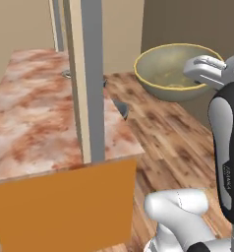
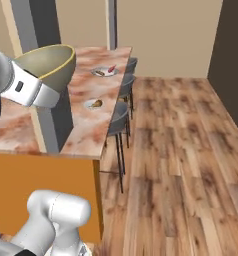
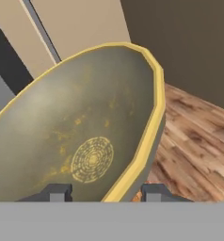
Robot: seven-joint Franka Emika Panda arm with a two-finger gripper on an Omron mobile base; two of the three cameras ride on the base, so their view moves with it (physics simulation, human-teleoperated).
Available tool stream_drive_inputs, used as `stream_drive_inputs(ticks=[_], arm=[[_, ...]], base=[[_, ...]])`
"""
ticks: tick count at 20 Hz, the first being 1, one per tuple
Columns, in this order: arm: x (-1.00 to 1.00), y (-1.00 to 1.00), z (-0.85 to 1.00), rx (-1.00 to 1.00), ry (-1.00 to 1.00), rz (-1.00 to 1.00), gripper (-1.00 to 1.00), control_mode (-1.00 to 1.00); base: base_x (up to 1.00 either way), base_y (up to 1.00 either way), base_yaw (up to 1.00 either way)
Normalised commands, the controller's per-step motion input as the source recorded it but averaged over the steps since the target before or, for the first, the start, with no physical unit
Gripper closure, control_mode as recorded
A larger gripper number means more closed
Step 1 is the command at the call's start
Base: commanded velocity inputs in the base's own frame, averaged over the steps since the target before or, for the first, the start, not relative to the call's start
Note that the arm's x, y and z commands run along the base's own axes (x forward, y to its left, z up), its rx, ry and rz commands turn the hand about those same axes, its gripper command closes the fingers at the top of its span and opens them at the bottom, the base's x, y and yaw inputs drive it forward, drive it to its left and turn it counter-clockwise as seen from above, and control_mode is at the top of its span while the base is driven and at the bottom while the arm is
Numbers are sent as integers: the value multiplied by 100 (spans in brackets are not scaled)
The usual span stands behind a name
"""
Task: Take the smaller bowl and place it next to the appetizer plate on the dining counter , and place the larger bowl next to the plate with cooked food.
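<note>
- One bowl is in hand: the larger bowl, olive-grey with a yellow rim, sits at the upper right of the left base view and the upper left of the right base view, carried clear above the floor and tabletop.
- Gripper at the bottom centre of the hand view: jaws closed on the bowl's rim, one fingertip inside the wall and one outside. A rim pinch is probably the only workable hold on a bowl this wide.
- Bowl rides tilted, its mouth turned toward the hand camera; I judge the tilt follows from the wrist angle and the edge hold.
- Dining counter, reddish marbled tabletop, runs up the left half of the right base view, with a grey pillar rising through it.
- Two plates lie on the tabletop, upper centre of the right base view: the far one carries something red, the nearer one brownish food. Which holds the cooked food is too small to tell.
- Grey stools line the counter's right edge.
- Judgement: transport step under way; placement not yet done.
</note>
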Motion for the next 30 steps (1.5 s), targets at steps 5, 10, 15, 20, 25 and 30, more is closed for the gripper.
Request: stream_drive_inputs(ticks=[5,10,15,20,25,30], arm=[[0,0,0,0,0,0,100,100],[0,0,0,0,0,0,100,100],[0,0,0,0,0,0,100,100],[0,0,0,0,0,0,100,100],[0,0,0,0,0,0,100,100],[0,0,0,0,0,0,100,100]], base=[[59,-100,-8],[74,-94,-5],[100,-50,0],[100,-6,6],[100,0,20],[100,-10,36]])
